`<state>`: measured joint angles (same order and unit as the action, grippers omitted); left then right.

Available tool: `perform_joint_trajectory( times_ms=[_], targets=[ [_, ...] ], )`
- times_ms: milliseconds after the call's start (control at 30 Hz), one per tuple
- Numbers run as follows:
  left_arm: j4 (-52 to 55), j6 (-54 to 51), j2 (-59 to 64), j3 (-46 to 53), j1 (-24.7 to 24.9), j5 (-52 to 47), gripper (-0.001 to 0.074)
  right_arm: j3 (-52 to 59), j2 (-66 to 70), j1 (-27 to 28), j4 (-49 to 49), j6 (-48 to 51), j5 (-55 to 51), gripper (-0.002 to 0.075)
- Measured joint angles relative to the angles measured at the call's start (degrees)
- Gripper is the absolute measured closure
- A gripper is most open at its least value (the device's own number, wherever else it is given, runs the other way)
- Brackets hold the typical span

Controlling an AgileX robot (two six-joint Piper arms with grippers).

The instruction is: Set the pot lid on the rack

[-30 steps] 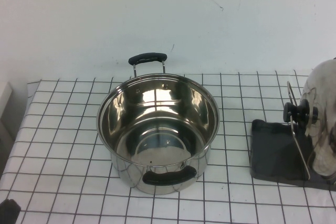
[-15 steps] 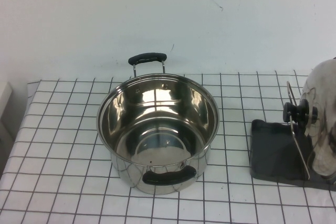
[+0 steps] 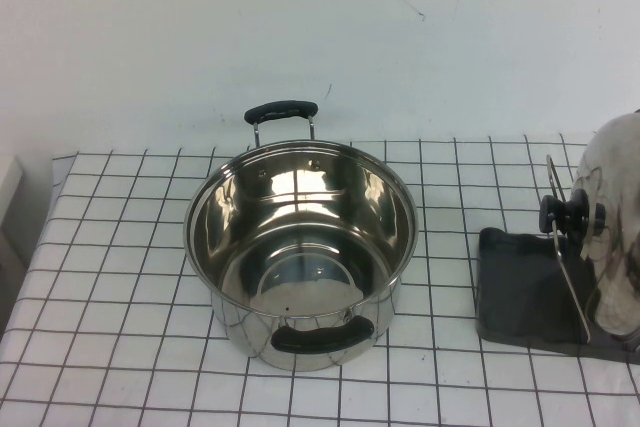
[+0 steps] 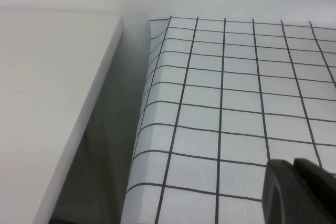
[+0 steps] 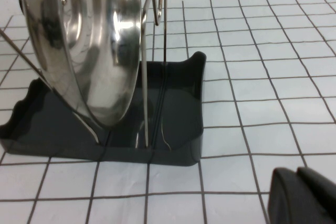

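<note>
The shiny steel pot lid (image 3: 615, 237) stands on edge in the rack at the table's right, its black knob (image 3: 565, 214) facing the pot. The rack's wire loops (image 3: 562, 247) rise from a dark grey tray (image 3: 515, 292). In the right wrist view the lid (image 5: 89, 40) leans between the wires (image 5: 164, 51) over the tray (image 5: 178, 103). My right gripper (image 5: 296, 174) is shut and empty, apart from the rack over the checked cloth. My left gripper (image 4: 294, 165) is shut and empty near the table's left edge. Neither gripper shows in the high view.
A deep steel pot (image 3: 300, 247) with two black handles stands open in the middle of the checked cloth. A white board (image 4: 47, 103) lies beside the table's left edge, with a gap between them. A white wall runs behind the table.
The dark tip of my left arm, seen at the high view's bottom left corner a second ago, has drawn out of that view. The lid, rack and pot have not moved.
</note>
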<state>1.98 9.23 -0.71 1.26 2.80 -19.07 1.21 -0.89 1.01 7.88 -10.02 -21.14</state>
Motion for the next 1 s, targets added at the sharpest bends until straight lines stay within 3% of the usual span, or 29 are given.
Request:
perform_joint_trajectory(
  times_ms=[1000],
  targets=[
    [-0.7, -0.1, 0.0, 0.0, 0.0, 0.0, 0.0736, 0.0, 0.0, 0.0, 0.0, 0.0, 0.0, 0.0728]
  ],
)
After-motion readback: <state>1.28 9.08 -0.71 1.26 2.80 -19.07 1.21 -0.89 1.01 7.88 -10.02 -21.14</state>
